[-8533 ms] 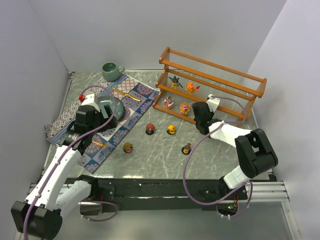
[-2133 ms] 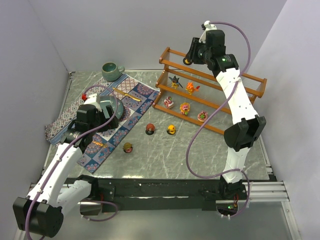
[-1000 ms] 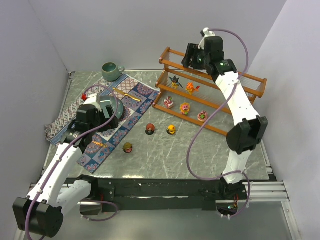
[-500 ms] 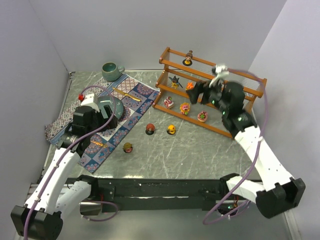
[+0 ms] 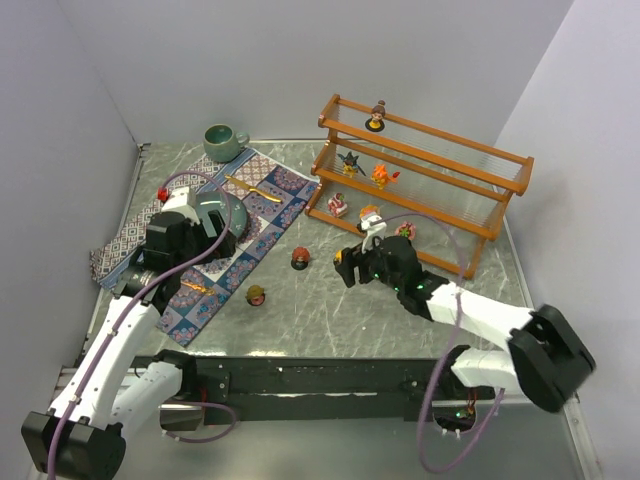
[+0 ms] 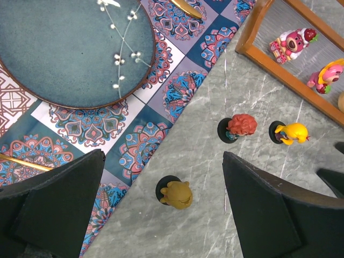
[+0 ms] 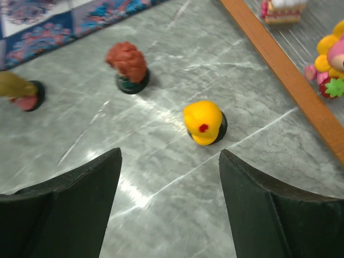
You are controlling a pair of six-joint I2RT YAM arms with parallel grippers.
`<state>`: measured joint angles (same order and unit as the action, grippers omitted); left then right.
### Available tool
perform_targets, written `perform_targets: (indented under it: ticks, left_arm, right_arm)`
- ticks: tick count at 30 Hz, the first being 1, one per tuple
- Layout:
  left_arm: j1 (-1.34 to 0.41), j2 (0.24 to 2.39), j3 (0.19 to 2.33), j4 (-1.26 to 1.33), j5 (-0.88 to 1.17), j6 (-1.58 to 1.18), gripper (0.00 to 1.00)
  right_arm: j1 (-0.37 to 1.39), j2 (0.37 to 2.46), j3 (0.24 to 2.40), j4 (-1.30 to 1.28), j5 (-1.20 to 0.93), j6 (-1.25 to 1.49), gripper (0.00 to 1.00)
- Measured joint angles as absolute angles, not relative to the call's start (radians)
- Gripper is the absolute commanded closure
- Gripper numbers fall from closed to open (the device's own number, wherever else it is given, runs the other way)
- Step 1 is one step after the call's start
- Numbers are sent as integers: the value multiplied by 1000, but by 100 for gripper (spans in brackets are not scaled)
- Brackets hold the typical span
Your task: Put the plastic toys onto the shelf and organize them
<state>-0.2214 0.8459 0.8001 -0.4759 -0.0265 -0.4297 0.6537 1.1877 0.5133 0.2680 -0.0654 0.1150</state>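
Right gripper [image 7: 170, 154] has dropped from shelf [image 7: 282, 75] top, jaws parted, empty, over yellow toy [image 7: 203, 122]; left gripper [image 6: 164, 157] likewise parted; next, lower and pinch.

White arms [image 5: 118, 335], blk joints [image 5: 165, 240], purple cables [image 5: 197, 172]

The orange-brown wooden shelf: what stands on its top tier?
One small brown plastic figurine on a round base stands near the tier's left end. The rest of that tier of the shelf looks bare; no arm covers it.
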Motion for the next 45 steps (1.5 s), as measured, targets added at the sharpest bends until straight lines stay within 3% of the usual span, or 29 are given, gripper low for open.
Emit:
perform_targets:
  ticks: [8, 20, 25, 33, 38, 45]
  left_arm:
    - [-221, 846, 800, -476, -27, -430, 3]
    - [-219, 846, 800, -476, -23, -427, 3]
    - [-219, 848, 800, -477, -23, -426, 3]
    - [-219, 848, 800, -477, -23, -426, 3]
    - [-219, 848, 800, -477, -23, -426, 3]
    - [-218, 848, 800, -476, -23, -426, 3]
  right_arm:
    - [665, 1428, 509, 485, -9, 138, 29]
    - [665, 1554, 549, 574, 61, 139, 42]
    - [665, 1562, 556, 577, 73, 136, 49]
    - [665, 1562, 556, 575, 87, 128, 71]
    - [673, 1560, 558, 569, 93, 113, 77]
    - [700, 1500, 570, 476, 95, 97, 79]
